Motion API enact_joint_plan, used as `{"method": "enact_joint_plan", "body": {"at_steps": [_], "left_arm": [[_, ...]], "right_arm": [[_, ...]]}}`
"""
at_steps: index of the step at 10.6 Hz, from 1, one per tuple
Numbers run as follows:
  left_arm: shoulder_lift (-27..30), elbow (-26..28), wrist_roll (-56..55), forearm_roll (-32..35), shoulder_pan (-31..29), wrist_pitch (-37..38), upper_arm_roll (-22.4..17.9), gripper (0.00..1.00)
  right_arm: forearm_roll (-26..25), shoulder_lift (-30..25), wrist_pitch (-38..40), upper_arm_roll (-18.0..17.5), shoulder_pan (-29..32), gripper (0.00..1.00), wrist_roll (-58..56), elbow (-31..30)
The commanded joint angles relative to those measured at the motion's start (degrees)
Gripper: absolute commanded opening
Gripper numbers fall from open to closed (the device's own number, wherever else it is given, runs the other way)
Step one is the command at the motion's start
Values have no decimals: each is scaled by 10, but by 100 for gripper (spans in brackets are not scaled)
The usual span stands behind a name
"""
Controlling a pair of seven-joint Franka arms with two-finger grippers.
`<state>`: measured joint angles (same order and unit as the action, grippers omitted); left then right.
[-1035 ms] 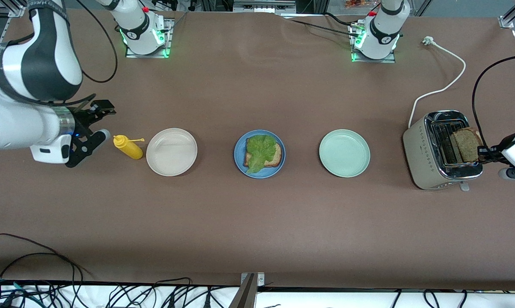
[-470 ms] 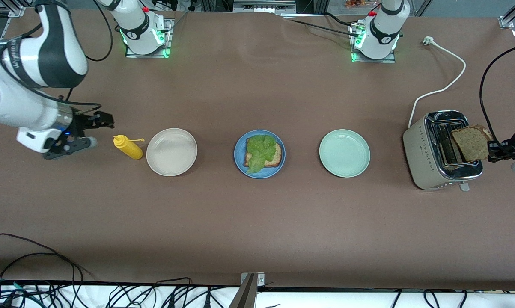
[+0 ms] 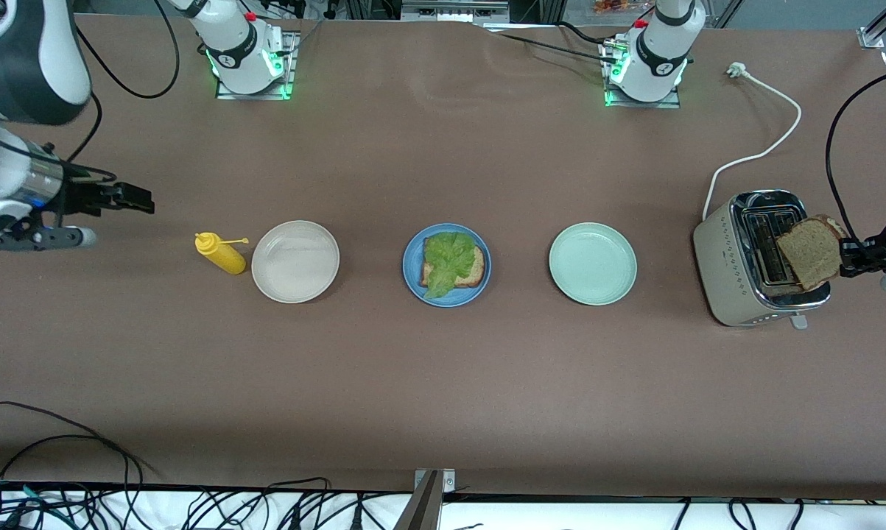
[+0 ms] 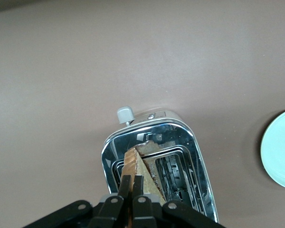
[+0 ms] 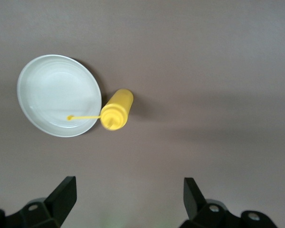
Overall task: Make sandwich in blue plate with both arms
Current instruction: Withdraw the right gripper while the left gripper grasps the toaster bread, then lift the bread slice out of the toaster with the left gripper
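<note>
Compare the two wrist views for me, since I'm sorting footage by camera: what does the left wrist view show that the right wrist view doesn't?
Only the left wrist view shows the toaster, a brown bread slice standing above its slots and clamped by the shut left gripper, and the edge of the pale green plate.
Only the right wrist view shows the yellow squeeze bottle beside the beige plate, and the open right gripper.
Both show the brown table. Neither shows the blue plate.
</note>
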<state>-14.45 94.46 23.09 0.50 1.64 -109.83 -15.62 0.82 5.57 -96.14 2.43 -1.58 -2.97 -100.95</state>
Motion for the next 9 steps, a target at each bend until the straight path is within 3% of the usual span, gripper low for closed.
{"method": "enact_joint_plan", "body": {"at_steps": [1,3,5,9], "left_arm": [[6,-11,14,-34,7,23,2,0],[10,-19,15,-63,6,38,15,0],[8,-23,19,-123,6,60,33,0],[0,-23,13,-132,7,61,123,0]], "right_arm": [[0,-20,85,-1,-7,100,45,83],[8,-22,120,29,-18,100,43,113],[8,-22,131,30,-15,100,39,132],[8,-68,118,23,-2,100,39,88]]}}
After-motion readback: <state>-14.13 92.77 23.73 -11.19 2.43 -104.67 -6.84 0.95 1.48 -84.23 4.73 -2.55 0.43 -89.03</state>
